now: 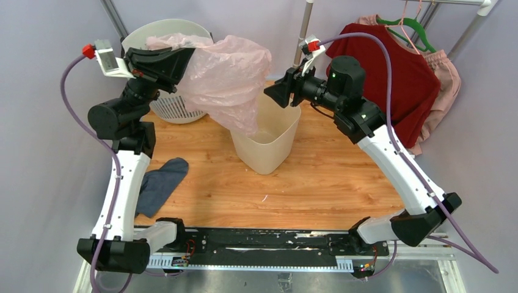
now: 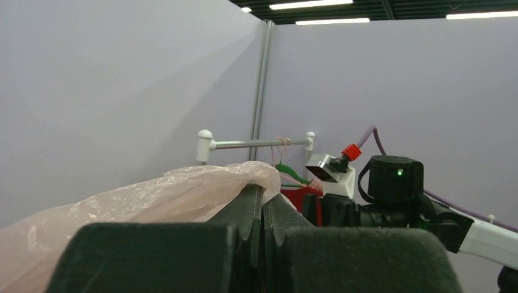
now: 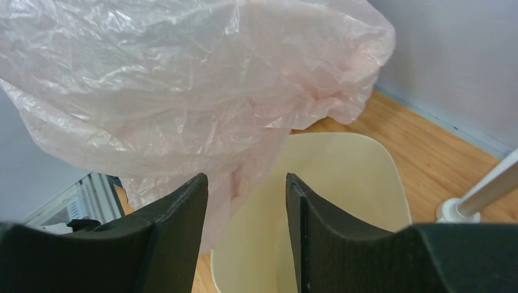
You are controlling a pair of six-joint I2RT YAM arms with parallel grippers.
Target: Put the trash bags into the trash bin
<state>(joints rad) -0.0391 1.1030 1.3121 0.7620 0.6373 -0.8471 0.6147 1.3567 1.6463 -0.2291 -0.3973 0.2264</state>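
The left gripper (image 1: pixel 190 56), jaws pressed together on a pinch of film, holds the thin, crinkly, translucent pale-pink plastic bag (image 1: pixel 232 79) above the plain cream-beige plastic bin (image 1: pixel 269 152). The bag's tail hangs at the bin's left rim. The right gripper (image 1: pixel 273 93) hovers beside the bag, jaws spread on nothing. It should probably catch the bag's free edge, not a loose fold, so both arms can lower it centred.
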